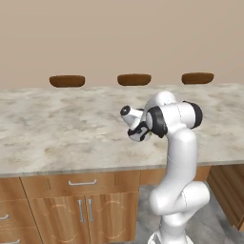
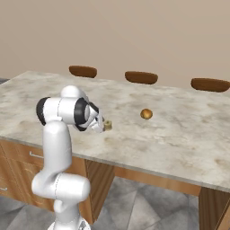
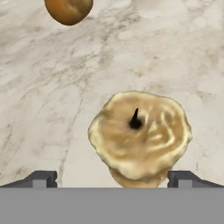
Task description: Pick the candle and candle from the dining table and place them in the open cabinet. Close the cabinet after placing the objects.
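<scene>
The robot's dark fingers (image 3: 112,179) stand spread wide on either side of a stubby golden-tan candle (image 3: 140,138) standing on the beige marbled tabletop (image 3: 52,109), a small orange ball (image 3: 68,10) beyond it.

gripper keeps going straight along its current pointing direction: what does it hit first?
Most likely the stubby golden-tan candle: it sits between the open gripper fingertips, just ahead. Beyond it is the marbled dining table. Depth is unclear.

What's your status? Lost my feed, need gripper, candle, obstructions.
Gripper open, fingertips either side of the stubby candle. Candle upright on the dining table, not gripped. Orange ball beyond it, clear of the approach.
</scene>
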Controlling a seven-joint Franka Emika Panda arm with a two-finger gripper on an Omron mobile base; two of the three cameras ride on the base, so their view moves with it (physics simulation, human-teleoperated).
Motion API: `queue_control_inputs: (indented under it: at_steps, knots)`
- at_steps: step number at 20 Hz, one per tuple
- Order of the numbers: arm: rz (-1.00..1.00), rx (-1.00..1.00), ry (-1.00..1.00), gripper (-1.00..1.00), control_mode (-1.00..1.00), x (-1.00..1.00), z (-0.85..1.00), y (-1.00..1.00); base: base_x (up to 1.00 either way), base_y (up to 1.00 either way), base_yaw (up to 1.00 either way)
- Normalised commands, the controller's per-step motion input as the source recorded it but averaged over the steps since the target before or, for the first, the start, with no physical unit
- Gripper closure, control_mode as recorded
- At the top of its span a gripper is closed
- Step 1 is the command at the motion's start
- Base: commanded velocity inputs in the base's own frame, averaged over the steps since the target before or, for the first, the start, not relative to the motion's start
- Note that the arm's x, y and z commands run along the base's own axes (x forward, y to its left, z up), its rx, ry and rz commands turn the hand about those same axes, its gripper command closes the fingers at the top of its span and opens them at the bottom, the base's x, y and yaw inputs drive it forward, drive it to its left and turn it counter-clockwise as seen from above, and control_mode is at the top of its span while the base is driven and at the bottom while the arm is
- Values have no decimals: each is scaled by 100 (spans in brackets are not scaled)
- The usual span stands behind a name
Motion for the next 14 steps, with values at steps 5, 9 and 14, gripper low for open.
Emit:
queue_control_inputs:
  at_steps: [5,9,14]
  knots:
    - [-3,-2,-12,-100,-100,-8,-24,-13,0,0,0]
    - [-5,-1,-13,-100,-100,-12,-21,-11,0,0,0]
    - [-5,-2,-11,-100,-100,-9,-25,-7,0,0,0]
